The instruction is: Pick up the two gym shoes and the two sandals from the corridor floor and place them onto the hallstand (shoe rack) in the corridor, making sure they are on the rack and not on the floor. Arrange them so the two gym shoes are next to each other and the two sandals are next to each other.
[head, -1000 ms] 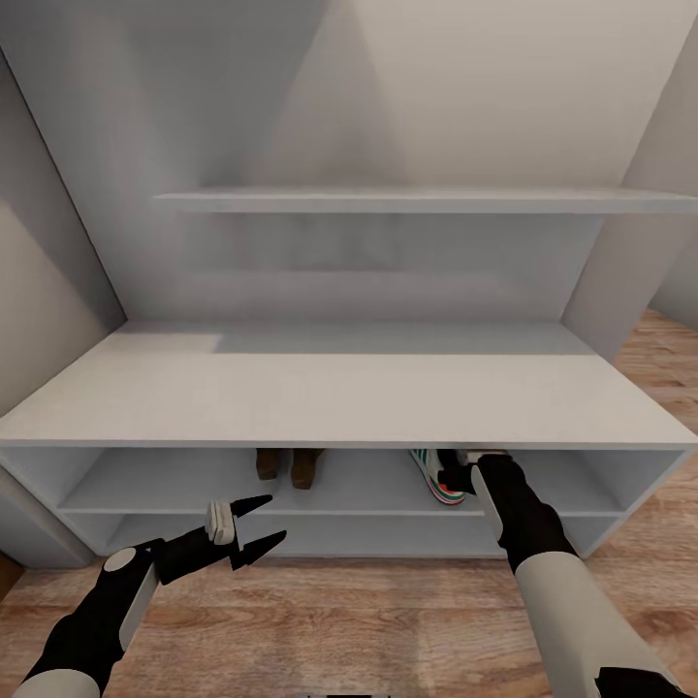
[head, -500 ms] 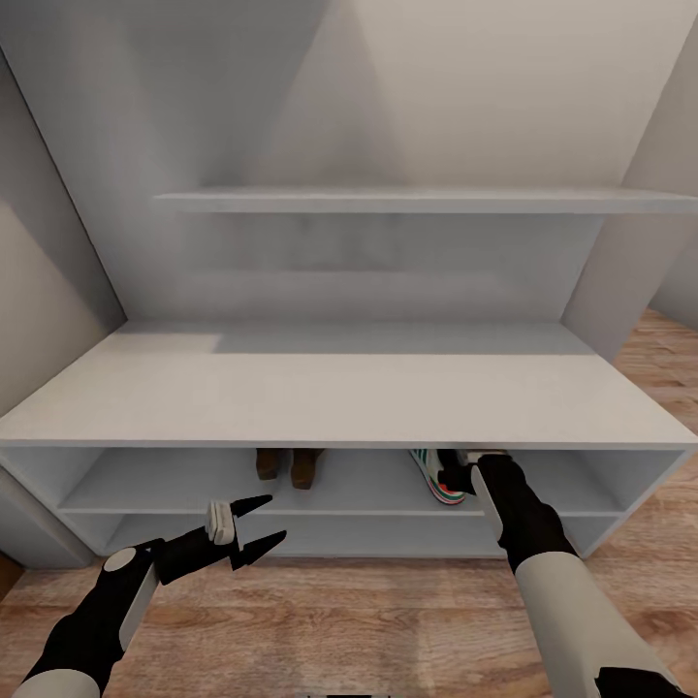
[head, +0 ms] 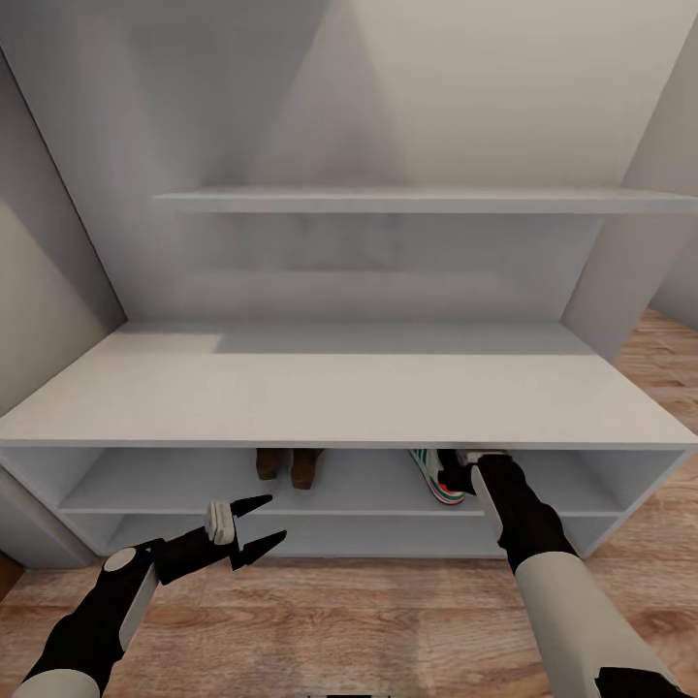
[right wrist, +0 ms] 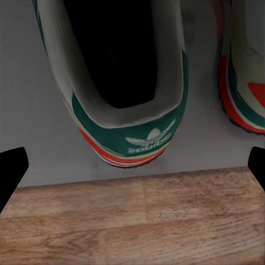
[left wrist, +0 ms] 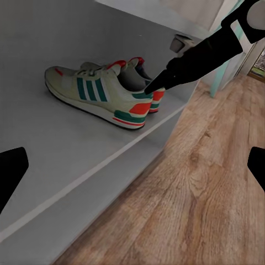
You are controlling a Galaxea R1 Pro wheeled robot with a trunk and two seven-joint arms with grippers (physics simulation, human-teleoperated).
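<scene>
On hallstand shelf, gym shoe heel, white trefoil logo, lettering unreadable

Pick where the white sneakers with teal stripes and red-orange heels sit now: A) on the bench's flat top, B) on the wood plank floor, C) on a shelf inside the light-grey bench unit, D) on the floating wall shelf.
C: the white sneakers with teal stripes stand side by side on a shelf inside the light-grey bench unit, under its top and above the wood plank floor.

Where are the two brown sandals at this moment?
In the head view, the two sandals stand side by side on the hallstand's upper inner shelf, left of the gym shoes.
</scene>
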